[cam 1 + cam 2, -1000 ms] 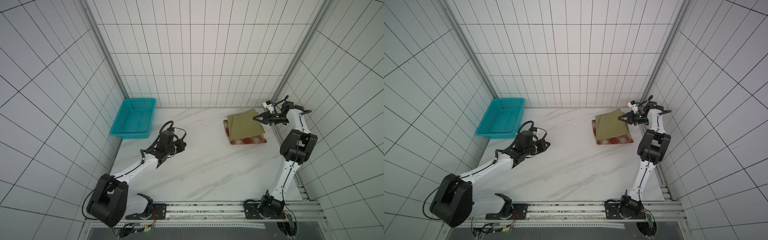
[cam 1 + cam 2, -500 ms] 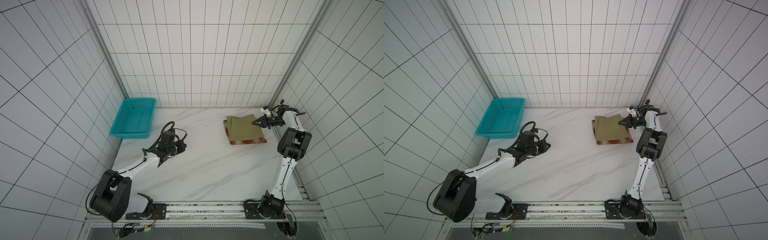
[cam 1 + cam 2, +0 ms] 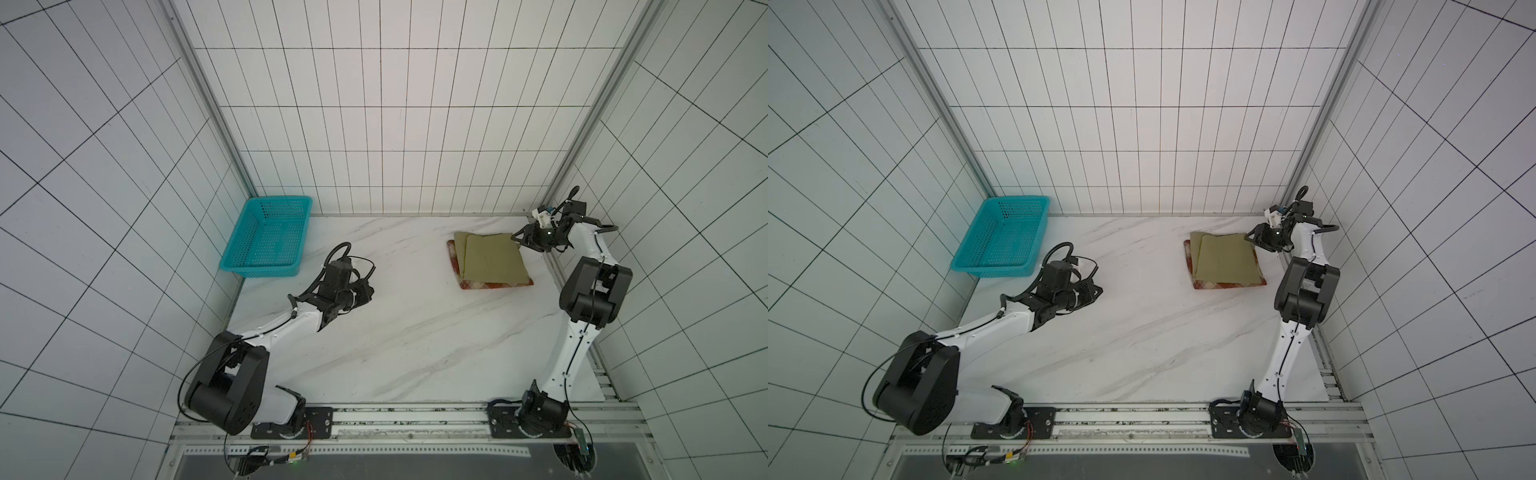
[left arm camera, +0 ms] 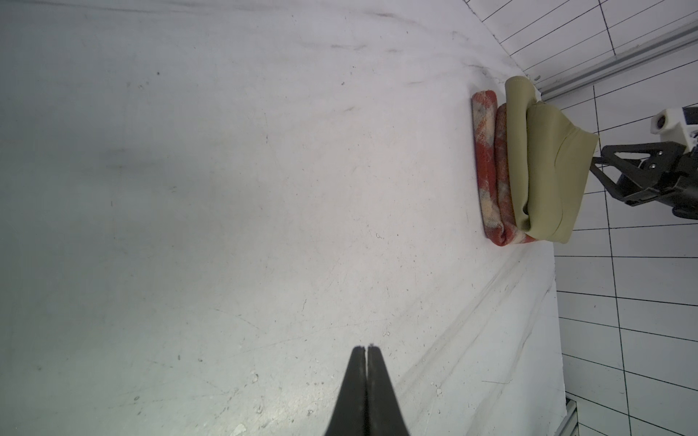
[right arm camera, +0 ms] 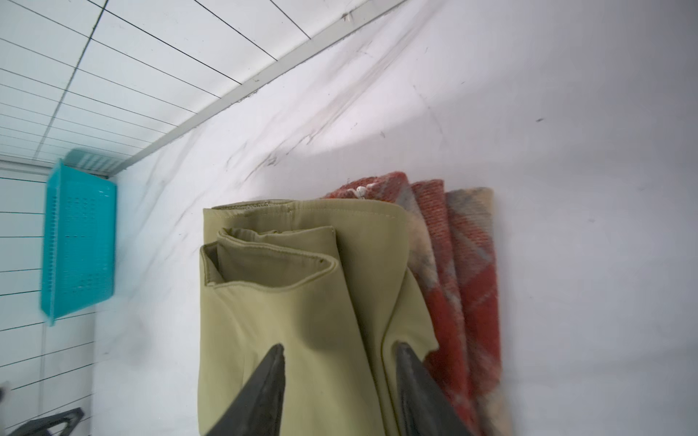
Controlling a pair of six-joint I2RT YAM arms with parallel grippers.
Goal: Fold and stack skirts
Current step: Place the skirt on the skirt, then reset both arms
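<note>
Folded olive skirt (image 3: 494, 259) laid on plaid skirt (image 3: 478, 285)
Jaws of right gripper (image 5: 338, 347) seen parted over the olive edge, contact unclear; left gripper (image 4: 367, 349) pressed together, well apart

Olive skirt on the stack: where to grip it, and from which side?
Probably the back corner nearest the right gripper, approached from the right wall side. The olive skirt lies folded on the plaid skirt; that corner stands lifted in the left wrist view, so open jaws could straddle it.

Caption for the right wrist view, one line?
Open right end effector over the folded olive skirt, stacked on the folded plaid skirt; teal basket beyond.
</note>
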